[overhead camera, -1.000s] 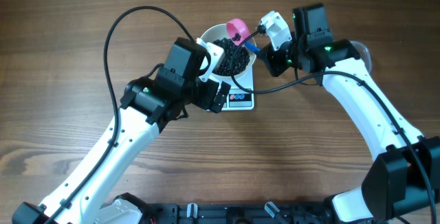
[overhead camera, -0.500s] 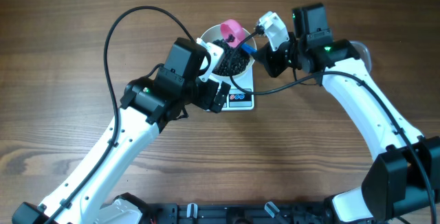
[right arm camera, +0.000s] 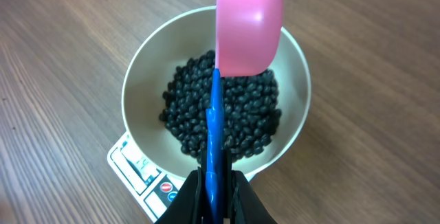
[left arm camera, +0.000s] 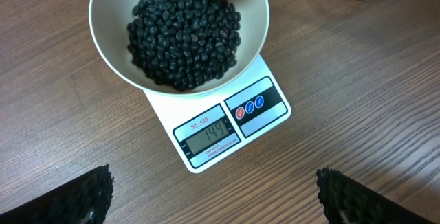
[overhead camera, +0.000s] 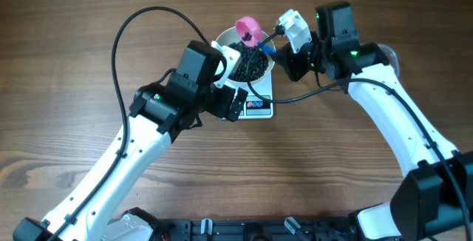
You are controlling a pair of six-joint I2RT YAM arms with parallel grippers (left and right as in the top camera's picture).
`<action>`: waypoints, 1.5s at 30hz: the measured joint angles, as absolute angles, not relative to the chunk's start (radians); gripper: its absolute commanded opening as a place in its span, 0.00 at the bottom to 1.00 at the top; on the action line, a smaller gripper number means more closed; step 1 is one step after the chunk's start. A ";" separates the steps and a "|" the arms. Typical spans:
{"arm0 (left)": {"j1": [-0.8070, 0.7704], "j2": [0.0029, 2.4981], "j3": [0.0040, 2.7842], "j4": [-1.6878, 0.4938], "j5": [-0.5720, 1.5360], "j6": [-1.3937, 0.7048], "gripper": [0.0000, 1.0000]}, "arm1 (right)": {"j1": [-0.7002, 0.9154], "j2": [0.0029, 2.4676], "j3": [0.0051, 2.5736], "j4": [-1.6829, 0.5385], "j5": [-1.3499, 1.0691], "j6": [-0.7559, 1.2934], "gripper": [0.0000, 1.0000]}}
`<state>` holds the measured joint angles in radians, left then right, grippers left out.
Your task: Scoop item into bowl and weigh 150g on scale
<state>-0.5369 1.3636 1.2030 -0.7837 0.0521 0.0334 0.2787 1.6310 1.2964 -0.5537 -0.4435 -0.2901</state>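
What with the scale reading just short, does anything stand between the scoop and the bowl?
Nothing visible does. The scoop, clamped in the right end effector, hangs above the far side of the bowl on the scale, over the beans.

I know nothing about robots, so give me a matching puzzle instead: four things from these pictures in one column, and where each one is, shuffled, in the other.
Things:
1. black beans
2. white bowl
3. scale
4. pink scoop

Places:
A. standing on the scale
B. held by the right gripper
C. flat on the wooden table
D. heaped inside the bowl

Pairs: 1-D, 2-A, 3-C, 4-B.
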 measured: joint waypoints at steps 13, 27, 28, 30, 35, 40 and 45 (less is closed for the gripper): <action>-0.537 1.364 1.203 -0.784 0.052 0.033 1.00 | 0.279 1.618 1.296 -0.581 -0.412 -0.390 0.04; -0.537 1.364 1.203 -0.784 0.052 0.033 1.00 | 0.279 1.618 1.296 -0.542 -0.414 -0.447 0.04; -0.537 1.364 1.203 -0.784 0.052 0.033 1.00 | 0.279 1.616 1.296 -0.541 -0.414 -0.447 0.04; -0.537 1.364 1.203 -0.784 0.052 0.033 1.00 | 0.279 1.608 1.296 -0.537 -0.414 -0.439 0.04; -0.537 1.364 1.203 -0.784 0.052 0.033 1.00 | 0.279 1.560 1.296 -0.541 -0.414 -0.430 0.04; -0.537 1.364 1.203 -0.784 0.052 0.033 1.00 | 0.279 1.574 1.296 -0.593 -0.404 -0.432 0.04; -0.537 1.364 1.203 -0.784 0.052 0.033 1.00 | 0.279 1.579 1.296 -0.565 -0.402 -0.432 0.04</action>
<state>-0.5369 1.3636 1.2030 -0.7841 0.0521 0.0334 0.2787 1.5795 1.2964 -0.5648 -0.4023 -0.4324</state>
